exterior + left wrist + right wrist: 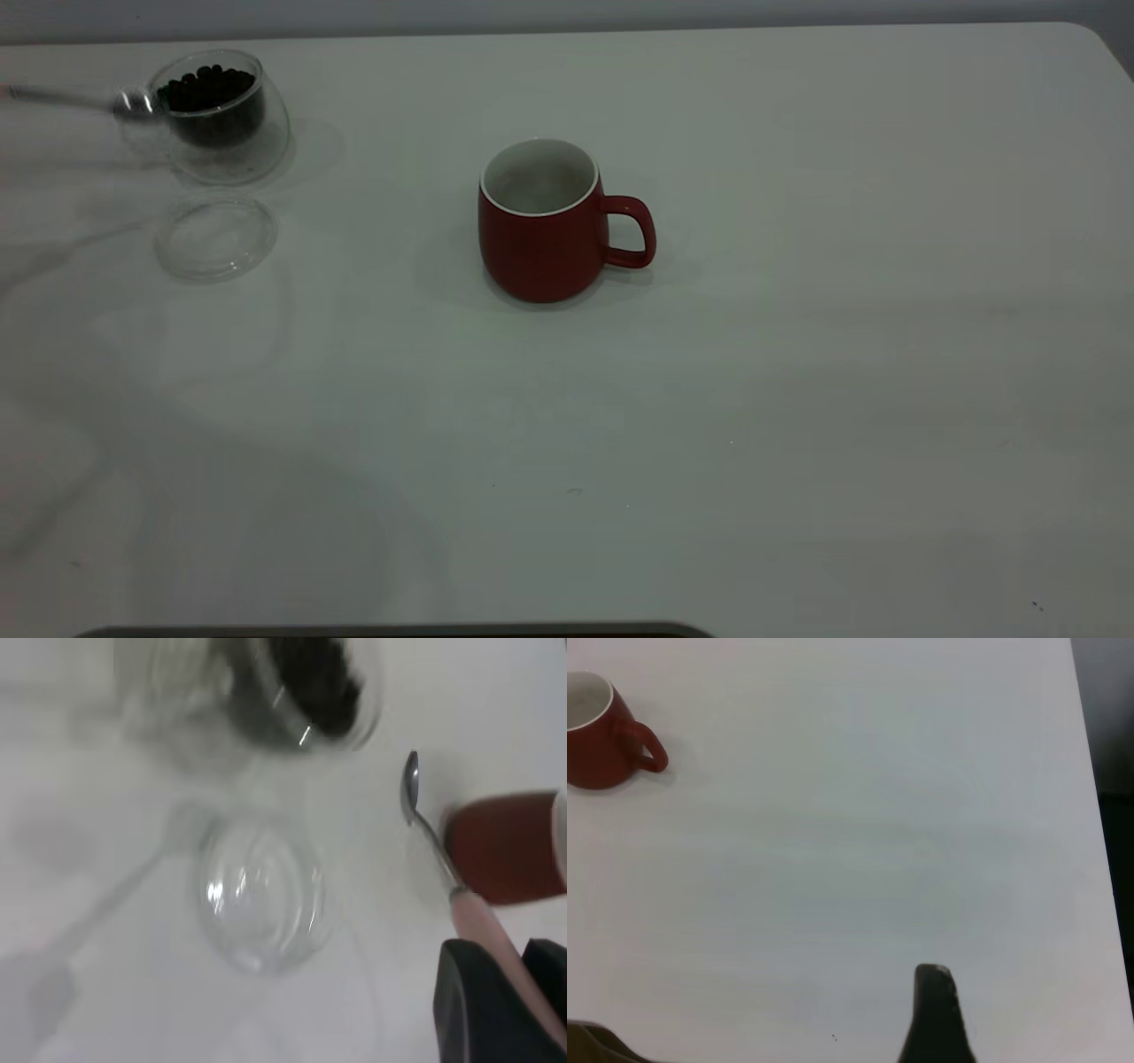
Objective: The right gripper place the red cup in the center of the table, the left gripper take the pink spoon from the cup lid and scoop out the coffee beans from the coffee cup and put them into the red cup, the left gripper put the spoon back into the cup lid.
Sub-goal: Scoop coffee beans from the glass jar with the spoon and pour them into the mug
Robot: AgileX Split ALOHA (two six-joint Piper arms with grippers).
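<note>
**Left jaws pinching the spoon, spoon bowl beside the coffee cup**

My left gripper (518, 992) has its jaws pressed on the pale handle of the pink spoon (443, 859), and my left wrist view shows the metal bowl held out ahead of the fingers (474, 1010), in the air above the table (797, 399). In the exterior view the spoon reaches in from the table's left edge, its bowl just beside the rim of the coffee cup (221, 115). I cannot tell whether it touches the glass.

The coffee cup stands upright near the far left corner. It holds a heap of coffee beans (208, 89) reaching close to its rim. Just nearer to me along the left edge lies the cup lid (215, 237), flat on the table and with nothing in it.

The red cup (540, 221) stands upright around the middle of the table, well apart from the glassware, handle pointing towards the right edge. I see only white inside it, no beans in the part that shows.

Of my right gripper (937, 1019) I see only one dark fingertip in its own wrist view, over bare table near the right edge and well away from the red cup; I cannot tell how its jaws stand.
</note>
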